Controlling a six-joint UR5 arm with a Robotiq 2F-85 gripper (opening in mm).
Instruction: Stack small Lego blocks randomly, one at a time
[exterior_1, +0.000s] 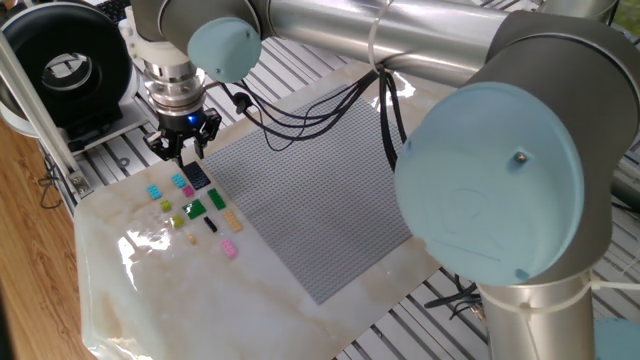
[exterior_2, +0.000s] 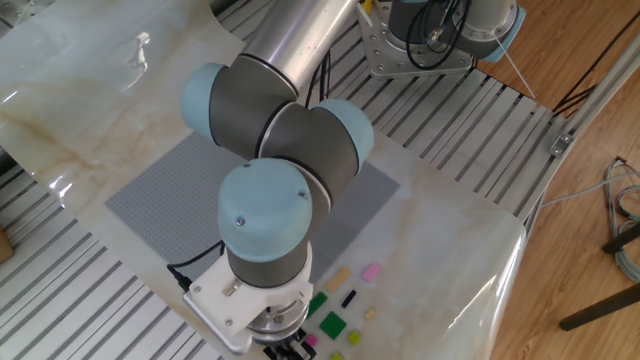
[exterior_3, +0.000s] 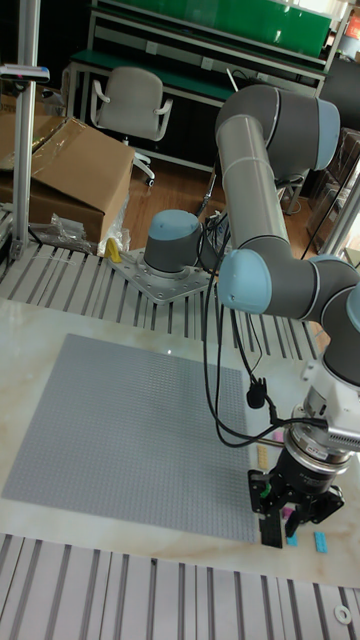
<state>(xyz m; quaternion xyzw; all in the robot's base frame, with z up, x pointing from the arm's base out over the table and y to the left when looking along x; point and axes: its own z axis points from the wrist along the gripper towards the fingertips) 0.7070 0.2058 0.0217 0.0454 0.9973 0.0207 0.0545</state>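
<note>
One fixed view: gripper (exterior_1: 183, 157) hangs over the far end of the block cluster, at the corner of the grey baseplate (exterior_1: 310, 190). Fingers are dark and apart; can't tell if anything sits between them. On the marble table (exterior_1: 150, 290) beside the baseplate: cyan block (exterior_1: 154, 191), yellow-green block (exterior_1: 165, 205), green blocks (exterior_1: 194, 209), black block (exterior_1: 210, 225), tan block (exterior_1: 233, 220), pink block (exterior_1: 230, 249). Dark plate (exterior_1: 197, 175) lies right below the fingertips; contact unclear.

Other fixed view: wrist joint leaves most of the cluster in view and the gripper is cut off by the bottom edge. Visible past it: a pink block, a black one, a tan one and green ones.

Tall fixed view: gripper seen from the front, fingers pointing down near the table; gap state unreadable. Two cyan blocks show beside it, a pink and a tan one too, most of the other bricks hidden behind the wrist.
</note>
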